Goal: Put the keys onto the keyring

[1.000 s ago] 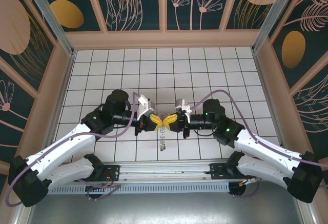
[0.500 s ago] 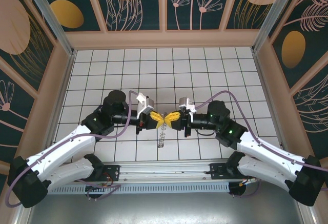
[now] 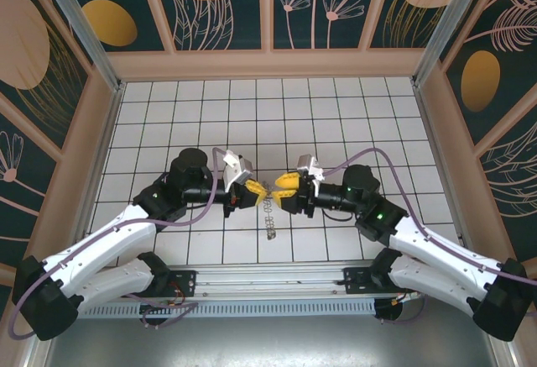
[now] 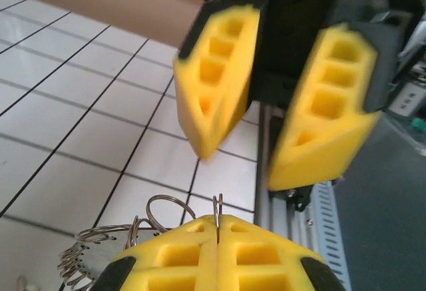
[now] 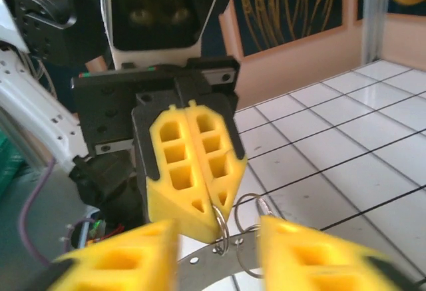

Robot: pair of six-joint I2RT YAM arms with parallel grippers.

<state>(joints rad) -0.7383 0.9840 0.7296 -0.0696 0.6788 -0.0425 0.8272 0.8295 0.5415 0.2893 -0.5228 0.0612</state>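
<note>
A: surface and room?
B: white tiled tabletop (image 3: 336, 123), black grid lines. tan wall boards (image 3: 268, 63) on three sides, dark panels (image 3: 336, 6) with leaf and flower prints above them. metal rail (image 3: 268, 281) along the near edge, between the arm bases
A: what's in the middle?
B: both arms reach in and meet near the front, tips almost nose to nose
A: left hand?
B: left hand (image 4: 218, 228) pinched tight on a thin wire loop of the keyring (image 4: 216, 206), caught between its yellow fingers. a second loop sits just beside it, and a bunch of shiny metal coils (image 4: 83, 261) hangs lower left. from above, the bunch trails below the two hands; can't tell if it touches the tiles
A: right hand?
B: right hand (image 4: 256, 158) stands apart, clear gap between its fingers. it faces the left one just beyond the loop
A: anything else?
B: flat metal strip (image 5: 196, 259) under the loops in the right wrist view, blurred, can't tell what it is
A: what's in the way?
B: from above the hands cover the loop. the right hand's own fingers (image 5: 319, 264) blur the bottom of its wrist view
</note>
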